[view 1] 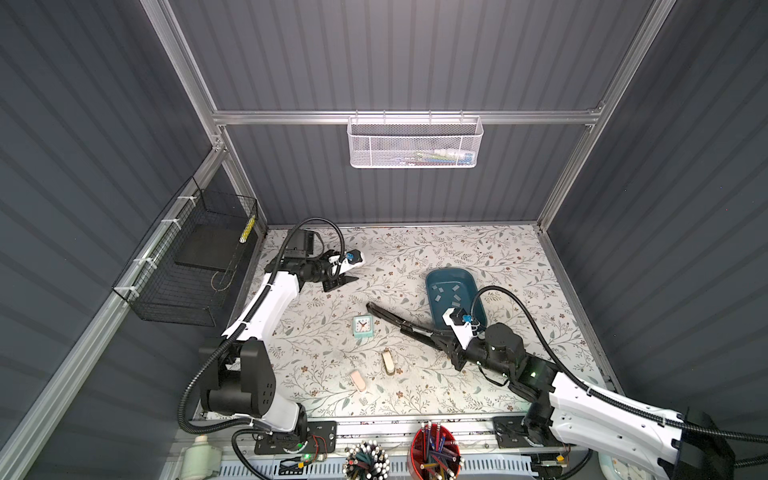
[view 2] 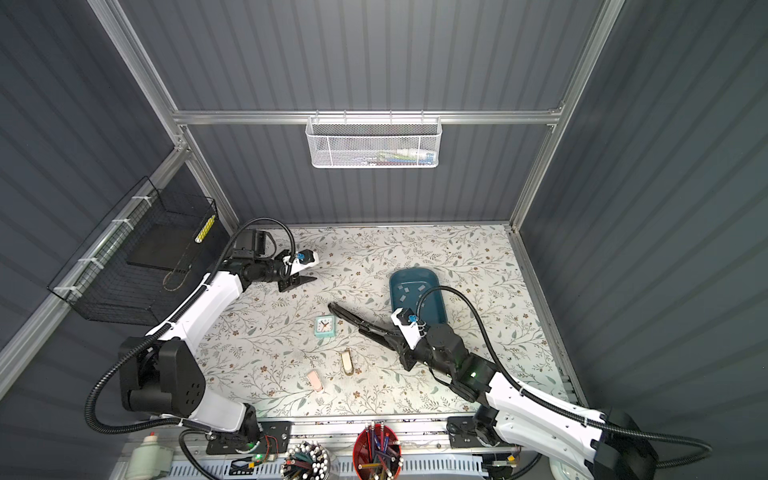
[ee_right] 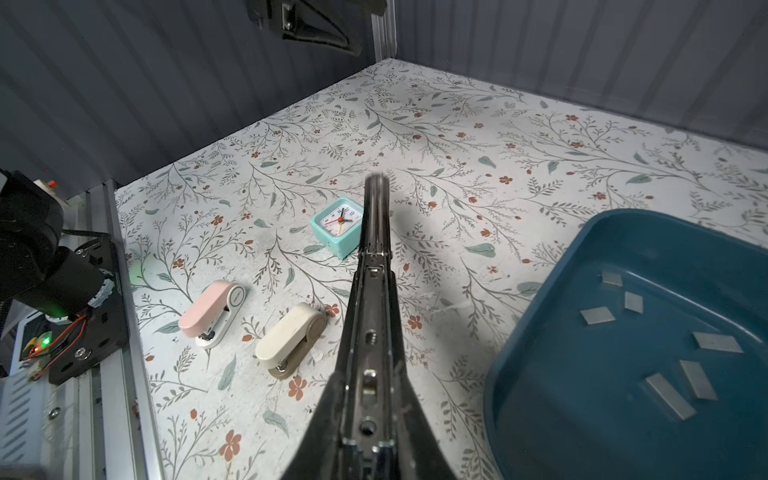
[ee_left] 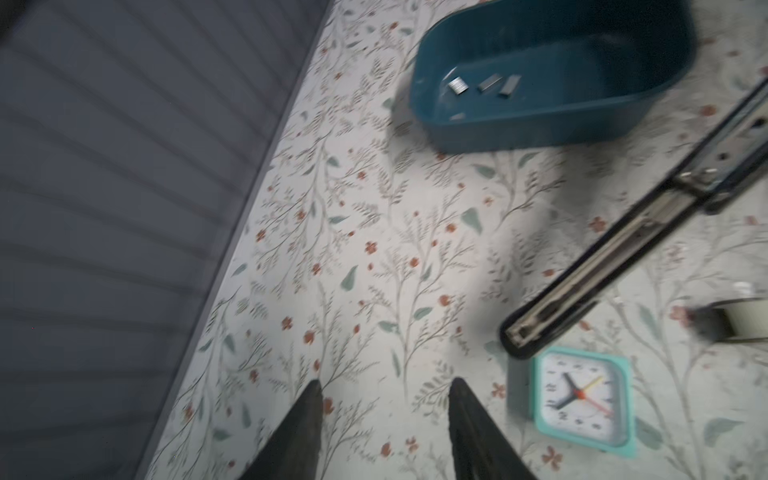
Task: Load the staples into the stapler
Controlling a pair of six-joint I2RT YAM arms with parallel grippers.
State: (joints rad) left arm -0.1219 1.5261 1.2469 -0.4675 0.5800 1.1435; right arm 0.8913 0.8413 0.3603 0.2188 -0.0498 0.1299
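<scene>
right pincer [ee_right: 368, 388] clamps black stapler [ee_right: 375, 216]; staples [ee_right: 717, 343] in tub [ee_right: 519, 415]

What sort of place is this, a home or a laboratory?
Probably a robot test booth: grey panel walls on an aluminium frame, left arm and right arm mounted at the table edge, a red pen cup.

I count six staples [ee_right: 597, 315], all in one tray [ee_right: 536, 424]. Three staplers: one long black stapler [ee_right: 374, 232], one pink stapler [ee_right: 208, 309], one cream stapler [ee_right: 286, 336]. One clock [ee_right: 338, 226]. Two pen bunches: dark bunch [view 1: 368, 457], red-cupped bunch [view 1: 436, 451]. Two baskets: white basket [view 1: 415, 145], black basket [view 1: 195, 266]. Two claws: left claw [ee_left: 384, 384], right claw [ee_right: 371, 374].
</scene>
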